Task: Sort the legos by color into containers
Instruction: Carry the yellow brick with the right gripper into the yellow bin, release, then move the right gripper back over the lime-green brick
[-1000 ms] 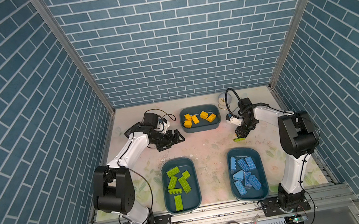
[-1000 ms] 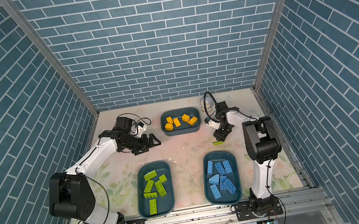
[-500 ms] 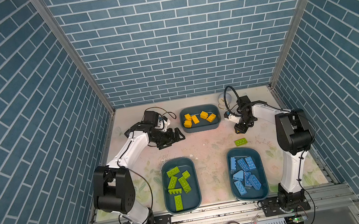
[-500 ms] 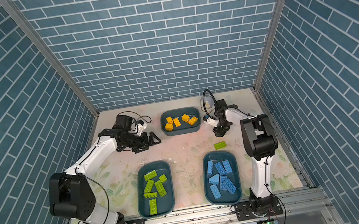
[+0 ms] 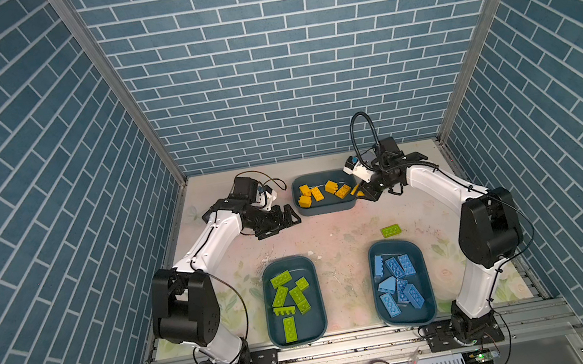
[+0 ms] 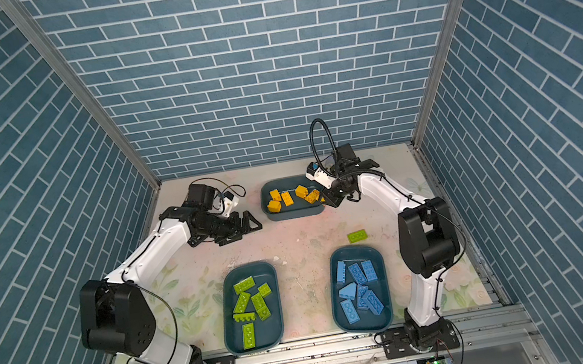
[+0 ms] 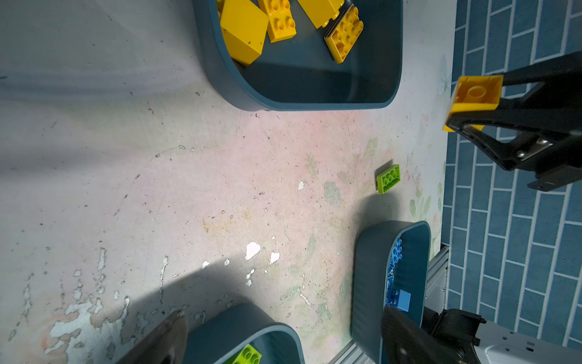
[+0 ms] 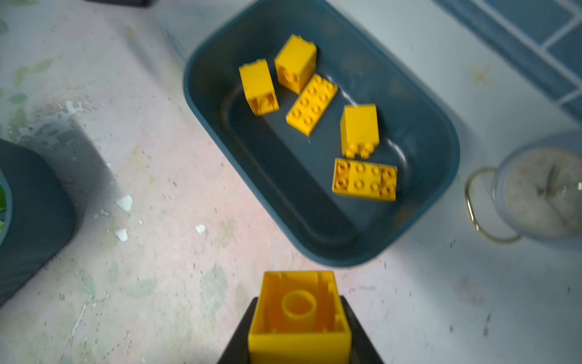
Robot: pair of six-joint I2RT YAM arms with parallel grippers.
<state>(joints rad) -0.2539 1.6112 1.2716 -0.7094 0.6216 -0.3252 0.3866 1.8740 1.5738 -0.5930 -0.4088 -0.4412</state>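
Blue brick-patterned walls (image 5: 284,73) close in a worn, pale table (image 5: 329,232) on three sides. At the far end, the right gripper (image 5: 365,193) pinches a yellow brick (image 8: 299,315) between its jaws, hollow underside turned toward the wrist camera. The brick hangs just beside the right-hand end of the far tub (image 5: 326,212). In the right wrist view it is outside the tub's near wall, over bare table. Five more yellow bricks (image 8: 310,104) lie inside that tub.

A round clear-cased object (image 8: 541,189) with a gold ring stands close to the tub's other side, toward the back wall. The left gripper (image 5: 282,224) is spread wide and empty, well above the table just beside the tub's left end, without touching it.

One loose green brick (image 5: 390,230) lies flat, studs up, near the far rim of the blue-filled tub (image 5: 375,288) but apart from it. The green-filled tub (image 5: 266,305) sits beside that one at the near edge. Bare table lies open between all three tubs.
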